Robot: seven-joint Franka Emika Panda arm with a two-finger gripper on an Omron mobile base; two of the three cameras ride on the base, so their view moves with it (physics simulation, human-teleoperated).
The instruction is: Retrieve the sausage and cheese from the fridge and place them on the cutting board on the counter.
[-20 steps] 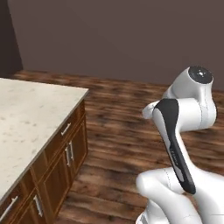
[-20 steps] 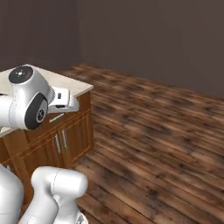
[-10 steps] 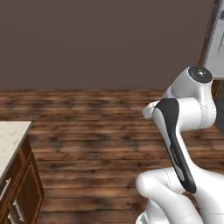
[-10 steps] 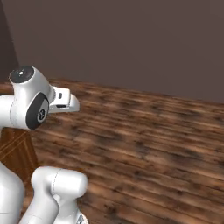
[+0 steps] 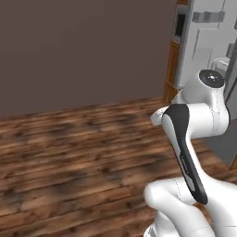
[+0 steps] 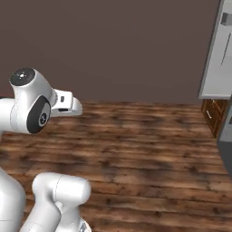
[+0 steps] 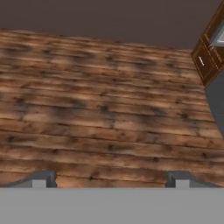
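The grey fridge (image 5: 208,41) stands at the right edge of the left base view, and its pale door (image 6: 219,54) reaches into the right base view too. My gripper (image 7: 111,180) is open, its two dark fingertips (image 7: 41,178) far apart with nothing between them, looking down at bare wooden floor. My arm is folded up over the base, well short of the fridge. The sausage, the cheese, the cutting board and the counter are out of view.
Brown plank floor (image 6: 136,136) spreads ahead, ending at a dark plain wall (image 5: 83,51). A brown wooden cabinet (image 7: 204,61) with a small handle stands beside the fridge at the right, and a dark grey surface (image 7: 216,105) lies below it.
The whole picture has swung: the base has turned right. The counter and its cabinets slid out at the left and the fridge came in at the right. The arm kept its pose.
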